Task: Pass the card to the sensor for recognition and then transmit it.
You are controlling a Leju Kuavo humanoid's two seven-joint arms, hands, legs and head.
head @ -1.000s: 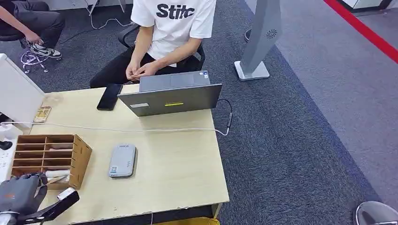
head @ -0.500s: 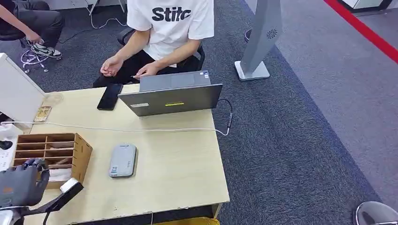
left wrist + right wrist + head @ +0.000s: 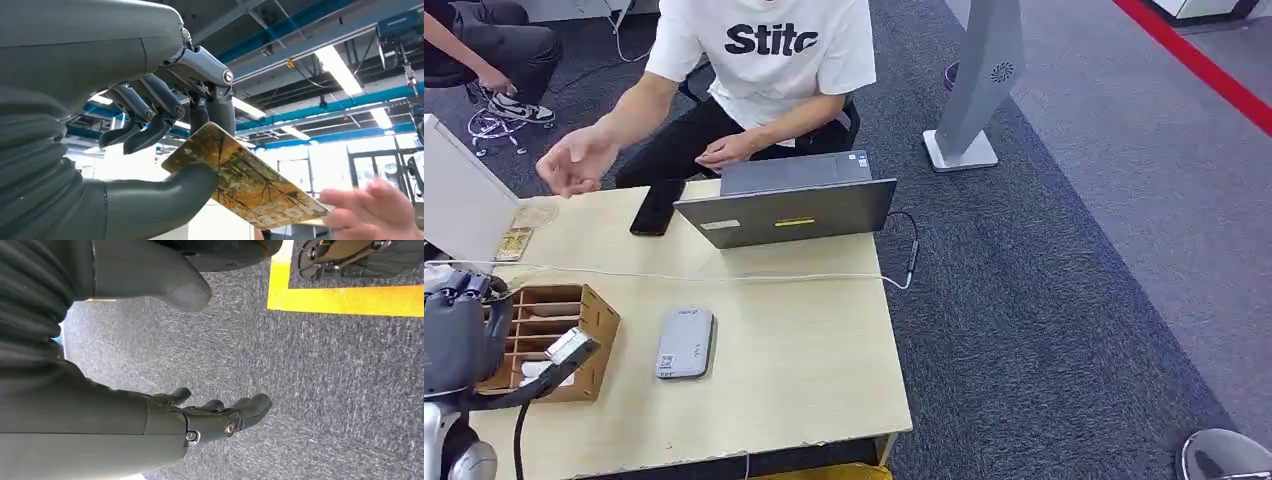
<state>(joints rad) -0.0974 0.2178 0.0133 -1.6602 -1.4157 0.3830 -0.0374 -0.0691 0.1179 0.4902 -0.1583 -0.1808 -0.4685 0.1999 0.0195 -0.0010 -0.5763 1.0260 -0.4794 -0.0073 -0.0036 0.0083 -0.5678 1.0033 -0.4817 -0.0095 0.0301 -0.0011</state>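
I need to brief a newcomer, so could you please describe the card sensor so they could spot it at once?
On the pale wooden table, look between the open wooden slotted organizer and the grey laptop. The flat grey rounded-rectangle sensor pad lies there alone, low and smooth, unlike the black phone.

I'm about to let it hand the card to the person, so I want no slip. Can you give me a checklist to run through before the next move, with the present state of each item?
1. Card gripped: ok, pinched between thumb and fingers of the left robot hand.
2. Card edge free for taking: ok, its far end sticks out beyond the fingers.
3. Receiver ready: ok, the person's hand is stretched out over the table corner and shows close to the card in the left wrist view.
4. Card already read by the sensor: cannot tell.
5. Right robot hand out of the way: ok, hanging over the carpet, holding nothing.
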